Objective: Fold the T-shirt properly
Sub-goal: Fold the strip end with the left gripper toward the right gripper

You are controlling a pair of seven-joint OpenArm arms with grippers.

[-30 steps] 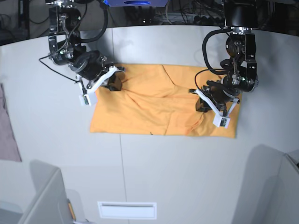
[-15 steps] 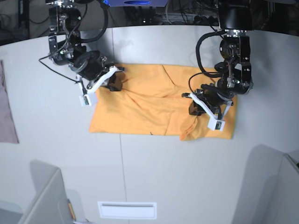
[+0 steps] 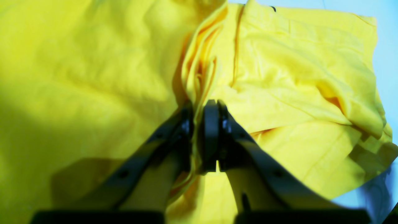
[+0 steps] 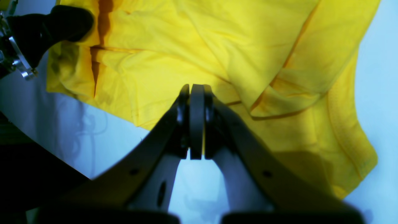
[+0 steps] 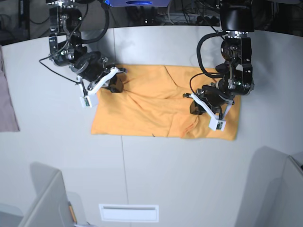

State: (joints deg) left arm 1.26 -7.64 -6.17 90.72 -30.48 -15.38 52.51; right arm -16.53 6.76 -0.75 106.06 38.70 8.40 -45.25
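The light-orange T-shirt (image 5: 142,113) lies spread and rumpled across the middle of the table. My left gripper (image 5: 193,108) sits over its right part. In the left wrist view my left gripper (image 3: 199,107) is shut on a raised fold of the T-shirt (image 3: 295,62), with cloth pinched between the tips. My right gripper (image 5: 116,86) rests at the shirt's upper left corner. In the right wrist view my right gripper (image 4: 196,88) is shut over the T-shirt (image 4: 186,46) near its edge, and I see no cloth between the tips.
A pinkish cloth (image 5: 7,94) lies at the table's left edge. Grey partitions stand at the front left (image 5: 47,198) and front right (image 5: 270,189). A white slotted plate (image 5: 129,213) is at the front middle. Cables and gear line the back edge.
My left gripper has moved left with the pinched fold, pulling the shirt's right edge and lower right corner inward. The right arm has stayed put. The pinkish cloth has slid toward the back.
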